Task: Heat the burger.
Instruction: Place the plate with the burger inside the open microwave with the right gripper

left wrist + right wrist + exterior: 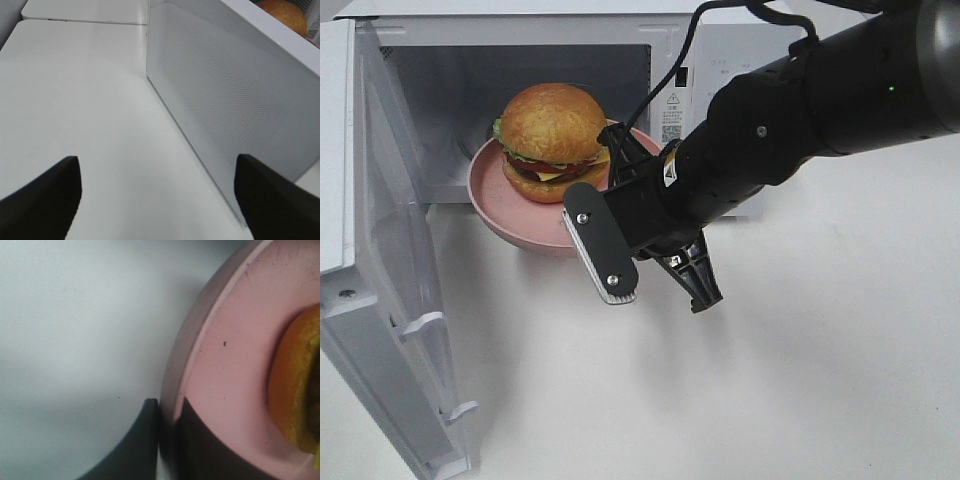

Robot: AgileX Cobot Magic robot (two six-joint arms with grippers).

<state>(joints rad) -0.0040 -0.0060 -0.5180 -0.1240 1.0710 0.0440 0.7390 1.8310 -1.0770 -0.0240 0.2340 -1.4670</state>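
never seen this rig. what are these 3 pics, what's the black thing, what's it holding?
It is a robot with two arms, each ending in a two-fingered tool. One picture comes from a camera mounted high above; the other two come from cameras on the wrists.

From above: an open microwave on a white table, with a burger on a pink plate half inside its mouth. The black thing is the right arm.

The right wrist picture shows the right tool pinching the plate's rim, one finger on each side.

The left wrist picture shows the left tool open and empty over the table, beside the microwave door.
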